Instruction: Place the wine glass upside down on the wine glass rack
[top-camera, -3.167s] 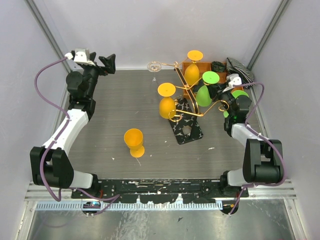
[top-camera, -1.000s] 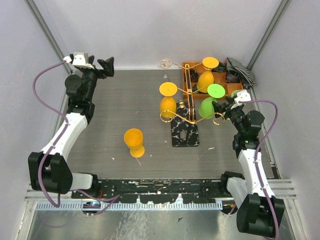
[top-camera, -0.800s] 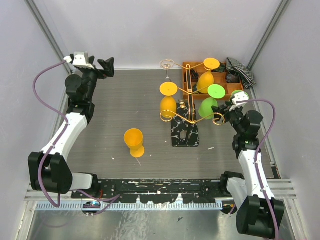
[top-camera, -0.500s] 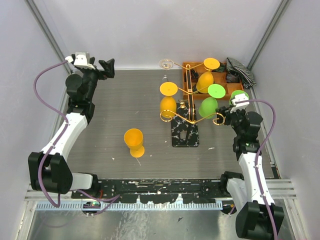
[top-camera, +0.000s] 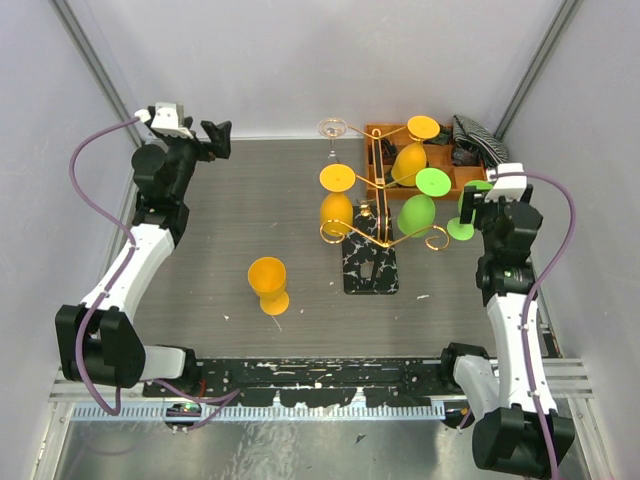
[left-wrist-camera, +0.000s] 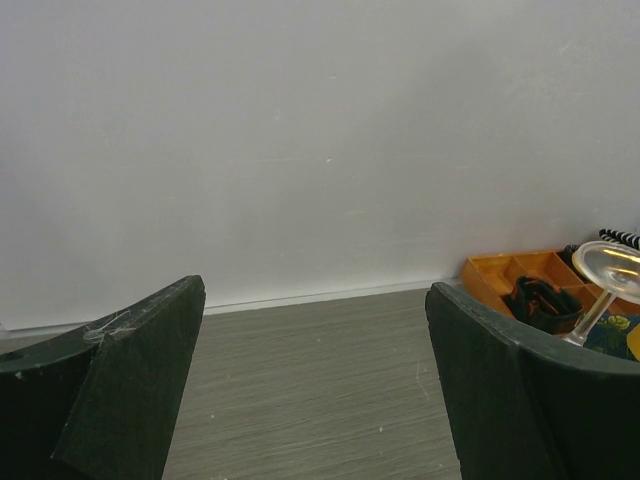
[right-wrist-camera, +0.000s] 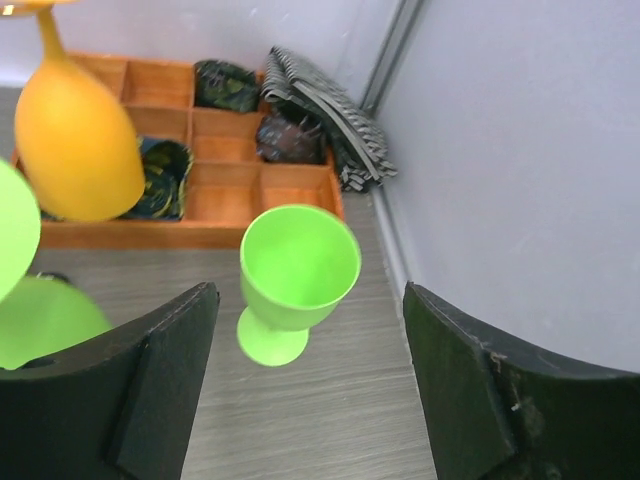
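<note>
The gold wire wine glass rack (top-camera: 372, 222) stands mid-table on its marbled base (top-camera: 369, 266). Upside down on its arms hang two orange glasses (top-camera: 336, 203) (top-camera: 411, 158) and a green one (top-camera: 417, 208). An upright green wine glass (right-wrist-camera: 297, 271) stands on the table at the right, just ahead of my open right gripper (right-wrist-camera: 310, 335) and untouched by it. In the top view that green glass (top-camera: 461, 228) is partly hidden by the right gripper (top-camera: 484, 208). An orange wine glass (top-camera: 268, 284) stands upright front-left. My left gripper (top-camera: 218, 134) is open and empty at the back left.
An orange compartment tray (top-camera: 373, 130) holding dark items sits at the back right, with a striped cloth (top-camera: 480, 140) beside it. A clear glass (top-camera: 331, 130) hangs on the rack's rear arm. The right wall is close to the right arm.
The rack turned once the green glass hung on it. In the last second my right gripper drew back to the right from that glass and opened wider. The left arm barely moved.
</note>
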